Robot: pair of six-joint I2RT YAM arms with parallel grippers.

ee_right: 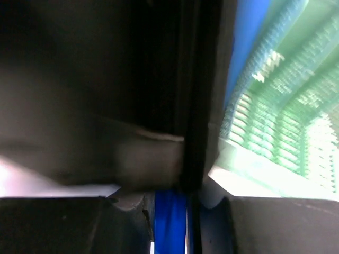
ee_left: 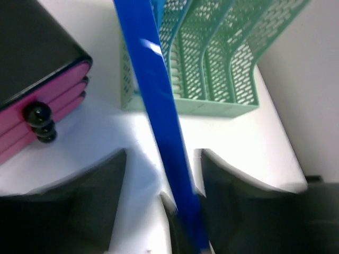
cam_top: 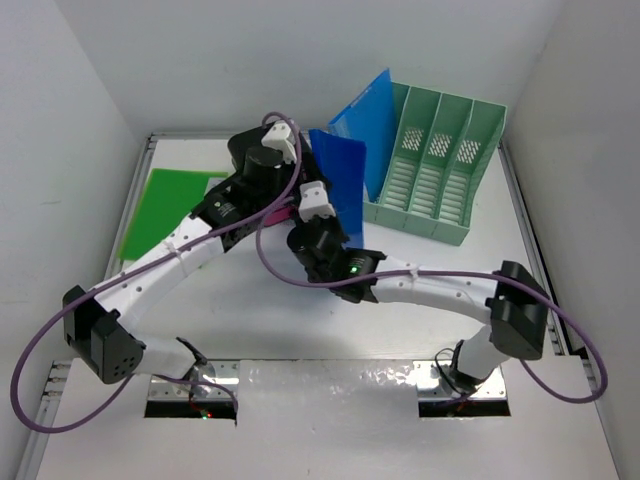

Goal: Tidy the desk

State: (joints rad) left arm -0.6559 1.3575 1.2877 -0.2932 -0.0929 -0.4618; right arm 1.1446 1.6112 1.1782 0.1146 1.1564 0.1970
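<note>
While right gripper (ee_right: pixel 169 211) clamps blue folder (cam_top: pixel 338 175) | left gripper (ee_left: pixel 164 159) parted | blue folders (cam_top: pixel 375 125): two | rack (cam_top: pixel 440 170): one

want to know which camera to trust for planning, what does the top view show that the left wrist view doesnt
Top view only: a green sheet lying flat on the left of the desk, plus the whole left arm and right arm meeting in the middle.
Left wrist view only: the round black knobs on the pink drawers, and the left gripper, its fingers apart either side of the blue folder.
Both: the blue folder standing on edge, the black box with pink drawers, the green file rack and the white desk.
</note>
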